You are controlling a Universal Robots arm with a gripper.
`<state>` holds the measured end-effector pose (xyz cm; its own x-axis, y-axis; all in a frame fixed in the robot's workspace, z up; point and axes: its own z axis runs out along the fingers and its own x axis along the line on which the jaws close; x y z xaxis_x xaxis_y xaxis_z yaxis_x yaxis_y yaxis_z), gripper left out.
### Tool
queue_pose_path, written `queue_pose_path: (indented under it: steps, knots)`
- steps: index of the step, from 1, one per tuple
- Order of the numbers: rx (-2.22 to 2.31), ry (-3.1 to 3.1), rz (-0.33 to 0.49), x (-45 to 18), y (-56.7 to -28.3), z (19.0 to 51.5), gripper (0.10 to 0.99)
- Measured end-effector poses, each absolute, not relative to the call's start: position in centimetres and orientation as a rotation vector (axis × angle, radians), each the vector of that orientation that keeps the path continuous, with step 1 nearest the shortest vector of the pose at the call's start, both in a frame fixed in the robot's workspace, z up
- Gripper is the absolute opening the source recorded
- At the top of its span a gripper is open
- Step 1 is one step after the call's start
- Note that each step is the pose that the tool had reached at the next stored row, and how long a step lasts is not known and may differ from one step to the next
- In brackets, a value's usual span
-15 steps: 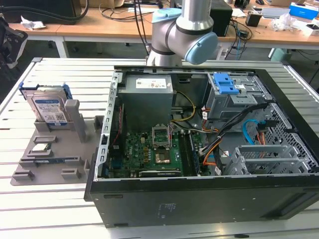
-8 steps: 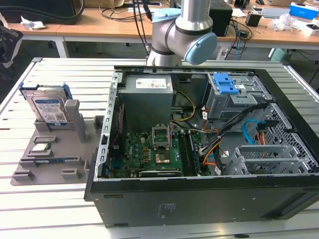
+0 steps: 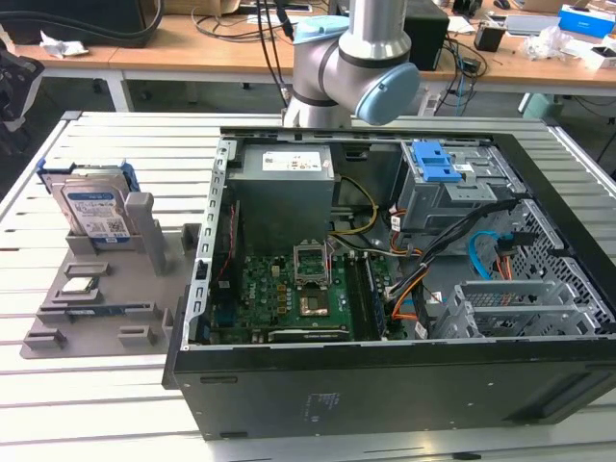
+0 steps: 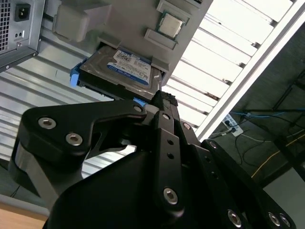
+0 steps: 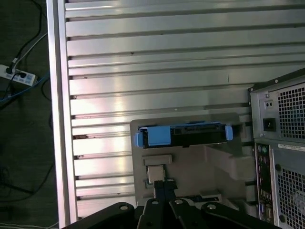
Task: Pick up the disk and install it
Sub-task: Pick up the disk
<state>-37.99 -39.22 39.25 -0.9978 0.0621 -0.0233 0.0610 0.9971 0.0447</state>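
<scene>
Your hand (image 5: 159, 183) is empty, the disk (image 3: 91, 207) not yet picked.
Its 2 fingers (image 4: 164, 114) are together; the disk leans in the grey holder (image 3: 106, 318) on the desk (image 3: 115, 404), at the exterior view's left of the computer (image 3: 385, 385).

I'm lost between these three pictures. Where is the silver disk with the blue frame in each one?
Exterior view: the disk leans in the grey holder at the exterior view's left, outside the computer case.
Second wrist view: the disk shows its label side, against the holder.
First wrist view: the disk is edge-on in the holder.
Shared landmark: the grey holder.
</scene>
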Motion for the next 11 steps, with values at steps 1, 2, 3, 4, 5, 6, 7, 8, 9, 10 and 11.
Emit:
queue_pose_path:
  steps: [1, 2, 3, 4, 5, 6, 7, 8, 9, 10, 11]
  knots:
    - [0.033, 3.117, 0.069, -38.00, -39.22, 39.25, 0.106]
    - [0.003, 3.117, 0.070, -37.99, -39.22, 39.25, 0.106]
    - [-0.030, 3.118, 0.070, -38.00, -39.22, 39.25, 0.106]
    - [-0.047, 3.118, 0.070, -37.99, -39.22, 39.25, 0.106]
    - [-0.066, 3.118, 0.071, -37.99, -39.22, 39.25, 0.106]
    - [-0.100, 3.117, 0.071, -37.99, -39.22, 39.25, 0.106]
    - [-0.136, 3.116, 0.071, -37.99, -39.22, 39.25, 0.106]
    - [-0.196, 3.114, 0.072, -37.99, -39.22, 39.25, 0.106]
    - [-0.263, 3.110, 0.073, -37.99, -39.22, 39.25, 0.106]
    - [-0.309, 3.107, 0.073, -37.99, -39.22, 39.25, 0.106]
    - [-0.349, 3.103, 0.073, -37.99, -39.22, 39.25, 0.106]
